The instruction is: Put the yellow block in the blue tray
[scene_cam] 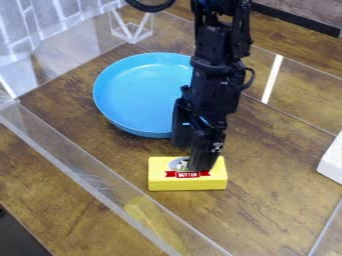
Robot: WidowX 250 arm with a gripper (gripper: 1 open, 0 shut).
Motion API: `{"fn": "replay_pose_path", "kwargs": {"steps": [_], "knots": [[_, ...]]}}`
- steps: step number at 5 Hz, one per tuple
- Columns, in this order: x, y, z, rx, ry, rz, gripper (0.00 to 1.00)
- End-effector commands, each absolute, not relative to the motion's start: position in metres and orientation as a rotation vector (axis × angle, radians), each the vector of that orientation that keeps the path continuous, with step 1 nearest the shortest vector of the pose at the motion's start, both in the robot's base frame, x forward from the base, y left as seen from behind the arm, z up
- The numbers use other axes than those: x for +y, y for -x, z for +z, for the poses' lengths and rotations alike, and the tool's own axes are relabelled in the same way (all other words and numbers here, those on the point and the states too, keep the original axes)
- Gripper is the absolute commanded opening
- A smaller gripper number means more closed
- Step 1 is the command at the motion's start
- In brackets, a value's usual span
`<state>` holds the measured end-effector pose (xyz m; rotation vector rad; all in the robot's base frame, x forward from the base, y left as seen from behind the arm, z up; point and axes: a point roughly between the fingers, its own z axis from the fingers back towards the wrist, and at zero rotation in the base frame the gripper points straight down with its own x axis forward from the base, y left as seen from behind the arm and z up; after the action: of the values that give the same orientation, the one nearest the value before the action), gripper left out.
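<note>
Camera view: the black pincer [201,160] points steeply down with its jaws spread wide and released, fingertips at the top face of the yellow block [189,175], a small flat rectangular box with a red banner and a pale round emblem. Whether they touch it cannot be told. Just behind and left of the pincer sits the blue tray [120,95], a round, shallow, glossy plastic dish with raised rim, on the dark wood-grain table [267,200].
</note>
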<state>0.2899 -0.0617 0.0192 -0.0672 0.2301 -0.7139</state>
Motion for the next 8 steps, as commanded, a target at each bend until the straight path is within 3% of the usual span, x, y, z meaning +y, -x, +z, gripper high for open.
{"fn": "replay_pose_path", "kwargs": {"steps": [1, 8], "knots": [[-0.0701, -0.2735, -0.0042, 0.327, 0.07, -0.785, 1.0], [-0.0717, -0.2685, 0.0011, 0.369, 0.095, -0.829, 1.0]]}}
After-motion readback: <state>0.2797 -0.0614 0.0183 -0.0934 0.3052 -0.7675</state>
